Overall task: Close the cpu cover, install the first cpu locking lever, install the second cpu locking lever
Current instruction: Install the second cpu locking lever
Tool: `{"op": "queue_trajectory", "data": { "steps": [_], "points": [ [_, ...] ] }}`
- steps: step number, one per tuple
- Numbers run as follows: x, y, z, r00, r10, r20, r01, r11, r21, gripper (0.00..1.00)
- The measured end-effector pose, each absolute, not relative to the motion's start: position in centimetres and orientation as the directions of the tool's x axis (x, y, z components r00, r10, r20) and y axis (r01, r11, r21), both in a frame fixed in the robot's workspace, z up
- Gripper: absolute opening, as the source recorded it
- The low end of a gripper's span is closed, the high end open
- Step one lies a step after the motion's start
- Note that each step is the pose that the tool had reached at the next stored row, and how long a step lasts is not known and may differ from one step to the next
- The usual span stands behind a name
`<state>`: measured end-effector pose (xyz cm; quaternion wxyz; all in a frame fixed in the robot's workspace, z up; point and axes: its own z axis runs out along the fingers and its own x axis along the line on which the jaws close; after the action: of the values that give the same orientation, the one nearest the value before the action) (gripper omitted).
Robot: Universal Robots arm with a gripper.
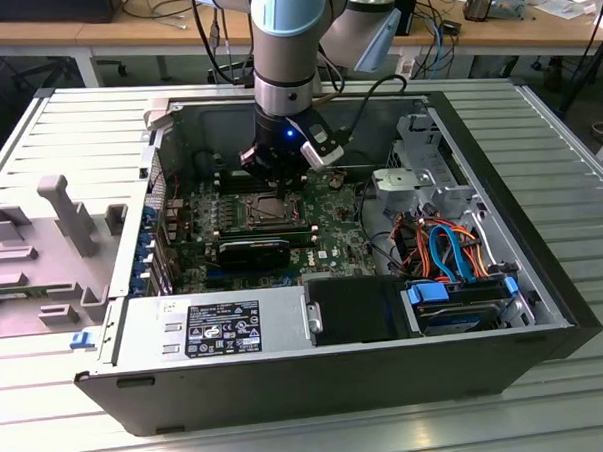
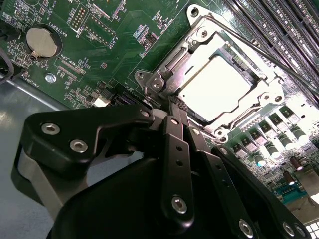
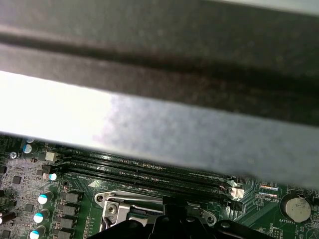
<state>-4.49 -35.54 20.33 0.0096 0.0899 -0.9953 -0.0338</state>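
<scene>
In the second wrist view, the black gripper (image 2: 172, 107) fills the lower half of the frame, its fingers (image 2: 174, 149) pressed together with no gap showing, tips resting at the near edge of the cpu cover (image 2: 219, 84). The silvery frame plate lies flat over the socket in the upper right of that frame, bright chip surface showing through its square opening, and a thin locking lever (image 2: 249, 45) runs along its far side. Beyond lie the green motherboard (image 2: 99, 55) and a round coin battery (image 2: 41, 42) at upper left.

In the exterior view, the open computer case (image 1: 544, 275) sits mid-frame, a grey power-supply box (image 1: 216, 330) along its near edge, with the arm (image 1: 289, 46) reaching down from the top centre to the socket at the board's middle.
</scene>
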Motion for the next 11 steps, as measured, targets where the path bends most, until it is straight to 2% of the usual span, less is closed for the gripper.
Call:
{"op": "queue_trajectory", "data": {
  "steps": [11],
  "points": [
    [-4.49, -35.54, 20.33, -0.984, -0.18, 0.013, -0.178, 0.982, 0.069, 0.11]
  ]
}}
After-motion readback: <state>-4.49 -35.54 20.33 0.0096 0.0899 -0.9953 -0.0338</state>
